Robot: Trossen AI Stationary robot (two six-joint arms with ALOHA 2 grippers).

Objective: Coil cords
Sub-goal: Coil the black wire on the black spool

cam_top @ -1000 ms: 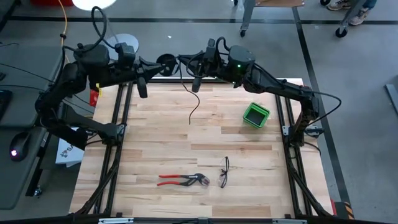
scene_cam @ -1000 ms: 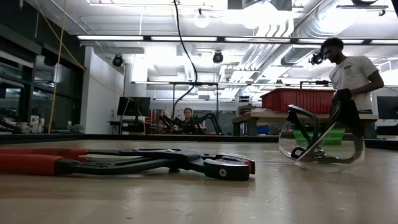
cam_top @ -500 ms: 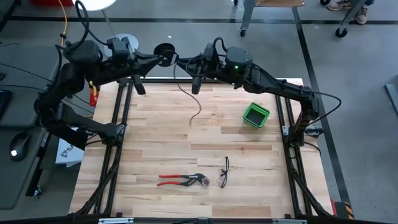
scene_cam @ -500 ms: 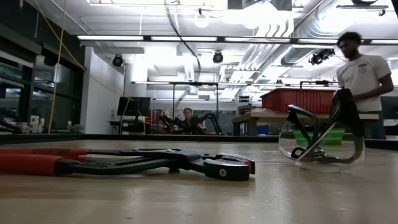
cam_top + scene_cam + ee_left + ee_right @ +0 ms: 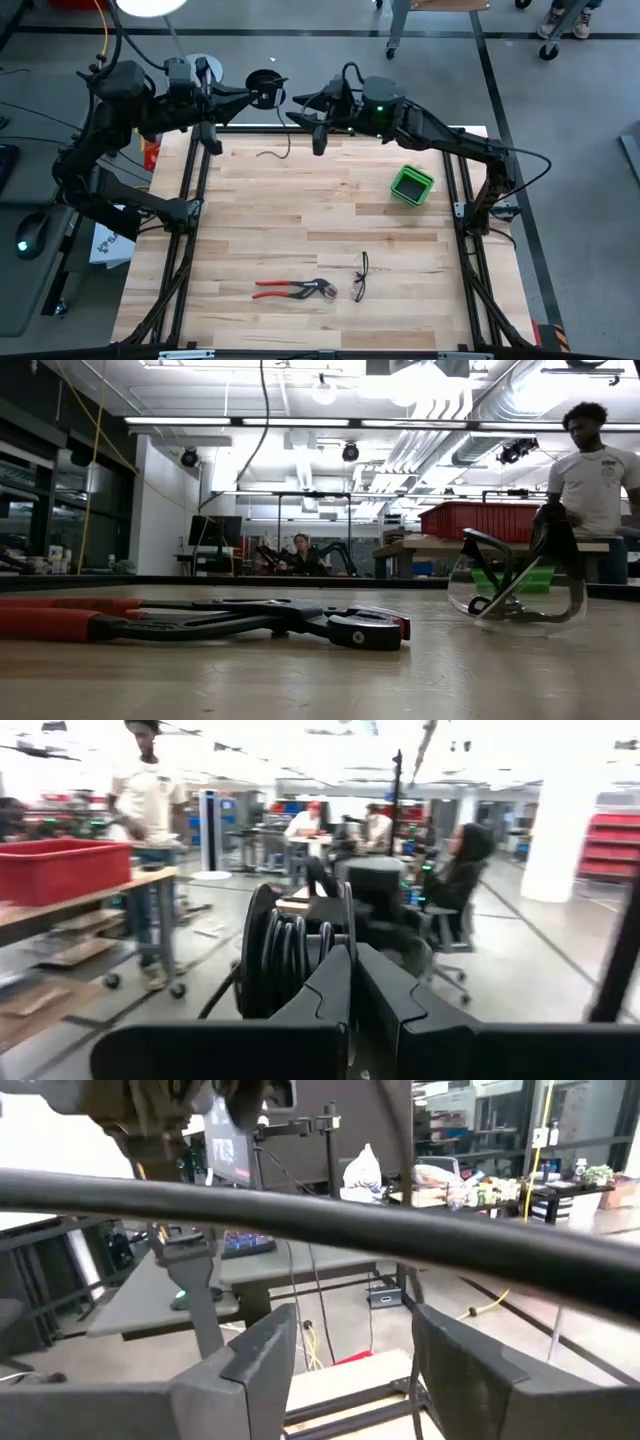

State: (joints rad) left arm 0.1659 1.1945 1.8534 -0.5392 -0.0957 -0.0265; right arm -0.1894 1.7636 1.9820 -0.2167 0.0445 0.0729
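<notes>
The cord is a thin black cable. Part of it is wound into a small round coil [image 5: 265, 87] on a reel, which is held up beyond the table's far edge. My left gripper [image 5: 250, 94] is shut on that reel's rim. The loops [image 5: 278, 956] stand upright just past its fingertips. The cord's loose tail [image 5: 276, 151] trails down over the far left of the table; in the low view the cord [image 5: 262, 400] runs down from the picture's top. I cannot tell whether the tail's end touches the wood. Just right of the coil, my right gripper [image 5: 308, 115] is open with nothing between its fingers [image 5: 262, 1355]. My left gripper pinches the reel's thin rim [image 5: 322, 952] between its two shut fingers, coming level from the table's left side. The coil stands upright on edge, lifted clear of the table. The cord's tail hangs slack below it.
Red-handled pliers [image 5: 290, 290] and safety glasses [image 5: 360, 277] lie near the table's front edge. A green container [image 5: 411, 185] sits at the right. Bare wood lies between them. A person [image 5: 595, 470] stands in the room behind.
My right gripper has opened and let go of the cord. My left gripper has lifted the coil a little higher. The hanging tail has swung left and toward the far edge, from the table's middle to a short slack curl near the far left.
</notes>
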